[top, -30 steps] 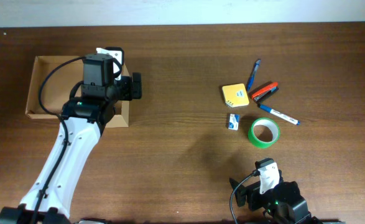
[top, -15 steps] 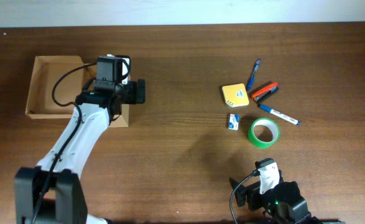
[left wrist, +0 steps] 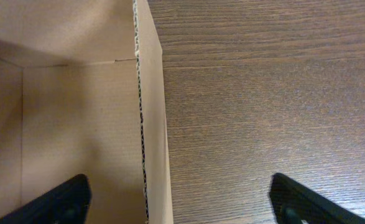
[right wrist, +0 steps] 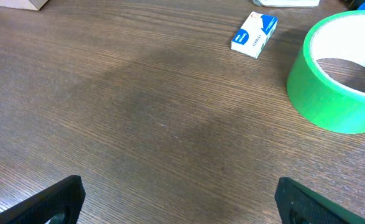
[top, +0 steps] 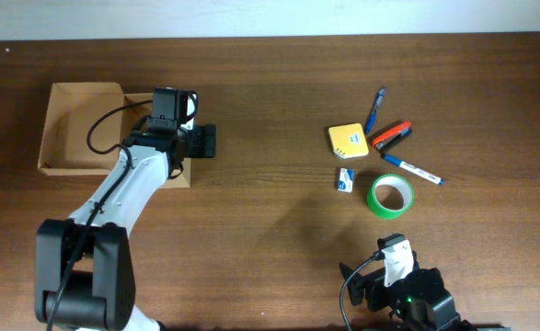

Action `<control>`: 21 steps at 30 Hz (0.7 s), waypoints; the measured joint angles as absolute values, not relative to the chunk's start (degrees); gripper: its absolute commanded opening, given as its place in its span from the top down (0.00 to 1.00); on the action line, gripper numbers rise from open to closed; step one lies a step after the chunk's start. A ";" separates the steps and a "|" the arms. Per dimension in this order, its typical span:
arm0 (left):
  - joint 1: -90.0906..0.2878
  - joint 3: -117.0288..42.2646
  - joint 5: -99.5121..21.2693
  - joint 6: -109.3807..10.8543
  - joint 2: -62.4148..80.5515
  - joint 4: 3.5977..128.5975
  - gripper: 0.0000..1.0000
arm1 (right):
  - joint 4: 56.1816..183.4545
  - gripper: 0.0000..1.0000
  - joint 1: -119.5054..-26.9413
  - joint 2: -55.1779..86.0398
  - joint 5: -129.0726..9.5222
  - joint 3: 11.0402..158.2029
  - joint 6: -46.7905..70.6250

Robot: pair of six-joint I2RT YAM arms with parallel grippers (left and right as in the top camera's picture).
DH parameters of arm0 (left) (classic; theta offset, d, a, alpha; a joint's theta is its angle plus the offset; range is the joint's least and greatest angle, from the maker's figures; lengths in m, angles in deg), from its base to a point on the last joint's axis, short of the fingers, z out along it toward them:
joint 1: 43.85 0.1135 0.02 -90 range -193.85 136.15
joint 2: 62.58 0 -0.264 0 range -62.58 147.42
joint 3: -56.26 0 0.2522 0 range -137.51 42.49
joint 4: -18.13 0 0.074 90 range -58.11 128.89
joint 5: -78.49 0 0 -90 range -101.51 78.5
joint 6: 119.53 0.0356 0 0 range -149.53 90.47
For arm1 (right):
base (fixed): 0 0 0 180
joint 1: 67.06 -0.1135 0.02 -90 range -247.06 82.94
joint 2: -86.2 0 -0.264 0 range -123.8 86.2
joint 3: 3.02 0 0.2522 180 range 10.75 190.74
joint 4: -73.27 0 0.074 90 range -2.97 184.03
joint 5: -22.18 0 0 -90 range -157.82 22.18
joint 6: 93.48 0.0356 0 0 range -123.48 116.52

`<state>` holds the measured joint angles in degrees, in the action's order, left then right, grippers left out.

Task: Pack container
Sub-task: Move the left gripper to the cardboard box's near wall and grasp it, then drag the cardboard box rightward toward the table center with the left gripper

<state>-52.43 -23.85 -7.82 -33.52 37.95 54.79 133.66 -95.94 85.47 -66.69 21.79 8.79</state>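
The container (top: 76, 124) is an open tan cardboard box at the table's left. My left gripper (top: 194, 143) is open and empty, straddling the box's right wall. In the left wrist view (left wrist: 179, 208) one finger is inside the container (left wrist: 76, 124) and the other is over the table. My right gripper (top: 391, 250) is open and empty low at the front right, also seen in the right wrist view (right wrist: 182, 202). A green tape roll (top: 391, 196) (right wrist: 319, 99) and a small blue-white box (top: 345, 178) (right wrist: 254, 34) lie ahead of it.
More stationery lies at the right: a yellow sticky-note pad (top: 347, 140), a red stapler (top: 391, 135), a blue pen (top: 376, 108) and a blue-white marker (top: 412, 168). The left arm's cable loops over the box.
My left arm has swung so the wrist moved right over the box, and the gripper moved down at the box's right wall. The right arm has not moved.
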 measured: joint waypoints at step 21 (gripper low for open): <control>-52.43 -23.85 -7.80 -32.55 38.04 54.81 0.66 | 133.66 0.01 -95.94 85.47 -66.69 21.82 8.79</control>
<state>-52.43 -23.85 -7.80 -32.55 38.04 54.81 133.66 -95.94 85.47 -66.69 21.82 8.79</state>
